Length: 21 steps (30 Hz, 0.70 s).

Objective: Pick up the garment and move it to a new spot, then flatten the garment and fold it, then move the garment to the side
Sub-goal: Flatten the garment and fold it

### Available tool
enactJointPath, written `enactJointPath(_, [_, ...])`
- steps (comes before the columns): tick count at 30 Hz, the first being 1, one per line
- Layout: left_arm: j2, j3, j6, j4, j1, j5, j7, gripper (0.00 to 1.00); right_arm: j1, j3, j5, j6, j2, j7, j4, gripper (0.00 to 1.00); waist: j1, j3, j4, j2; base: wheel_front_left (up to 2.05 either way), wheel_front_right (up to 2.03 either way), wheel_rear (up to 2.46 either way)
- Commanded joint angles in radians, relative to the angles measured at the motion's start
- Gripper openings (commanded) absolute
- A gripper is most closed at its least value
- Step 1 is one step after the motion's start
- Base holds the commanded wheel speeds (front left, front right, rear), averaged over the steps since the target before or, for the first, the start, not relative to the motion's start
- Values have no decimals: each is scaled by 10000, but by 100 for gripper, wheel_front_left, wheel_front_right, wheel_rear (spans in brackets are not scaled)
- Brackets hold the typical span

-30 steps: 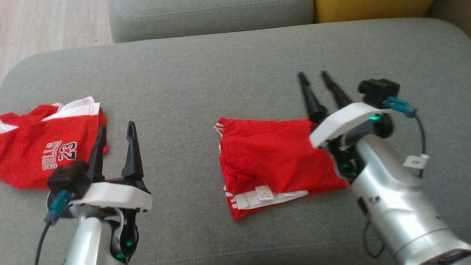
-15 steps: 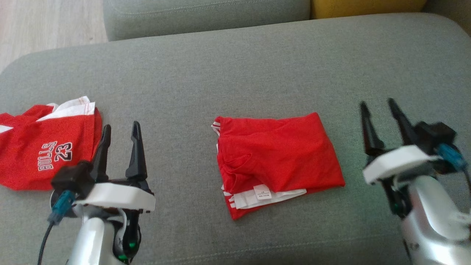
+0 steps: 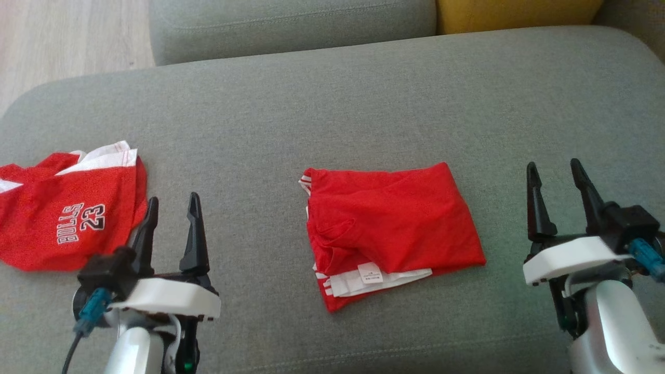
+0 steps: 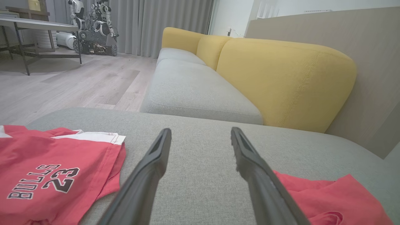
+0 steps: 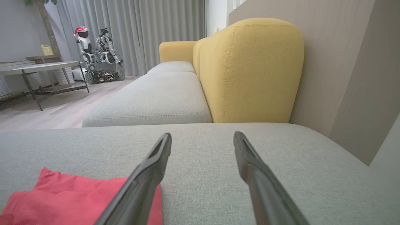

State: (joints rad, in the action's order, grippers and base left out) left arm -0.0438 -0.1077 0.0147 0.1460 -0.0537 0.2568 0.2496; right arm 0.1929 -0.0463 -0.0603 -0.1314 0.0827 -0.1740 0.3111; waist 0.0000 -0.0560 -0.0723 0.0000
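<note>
Garment (image 3: 395, 218): red, folded into a rough rectangle. It lies flat near the middle of the grey cushion (image 3: 332, 114), between the two hands and touching neither.
Hidden layers: the top fold covers the lower ones. Only a white striped trim (image 3: 343, 284) and a white label (image 3: 371, 272) peek out at the near edge, and the label's print is too small to read.
Cut off: in the left wrist view the garment runs off the lower right corner, partly behind a finger. In the right wrist view it runs off the lower left.
Fabric: thin and matte, with soft creases and a puckered fold toward its left side.
Left hand (image 3: 173, 198): its long, dark, tapering fingers are spread with nothing between them and point away from the robot. It sits between the jersey and the garment.
Right hand (image 3: 553, 165): its fingers are likewise spread and empty. It is to the right of the garment and apart from its edge.
Height: neither hand touches the cushion.
Jersey (image 3: 67, 218): red with white trim and "BULLS 23" lettering. It lies rumpled at the cushion's left and is cut by the head view's left edge.
Cushion: grey woven cloth with rounded corners.
Beyond: a second grey seat (image 4: 193, 93), a yellow backrest (image 4: 281, 81) and a pale wood floor (image 3: 67, 31).
</note>
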Motion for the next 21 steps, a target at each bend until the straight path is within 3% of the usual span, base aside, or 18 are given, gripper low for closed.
enactJointPath(1, [-64,282,55,-362,-333,-8,122,100,168,189,82,7,-43,98,-444,100,0,26,28,0,0,0,0])
enactJointPath(3, [-64,228,49,-348,-356,-12,122,100,129,360,91,7,-75,161,-484,100,0,21,72,0,0,0,0])
enactJointPath(4, [-64,199,41,-348,-372,-15,122,100,115,522,87,7,-80,172,-503,0,0,-1,103,0,0,0,0])
enactJointPath(12, [-64,76,-22,-336,-548,-20,122,100,145,2283,-267,7,-154,135,-109,0,0,-353,523,0,0,0,0])
enactJointPath(18, [-64,17,-45,-315,-736,-5,122,100,683,4086,-874,7,-231,357,948,0,0,-672,957,0,0,0,0])
enactJointPath(21, [-64,-18,-33,-325,-827,35,122,100,917,4459,-1091,7,-244,405,1414,0,0,-769,1130,0,0,0,0])
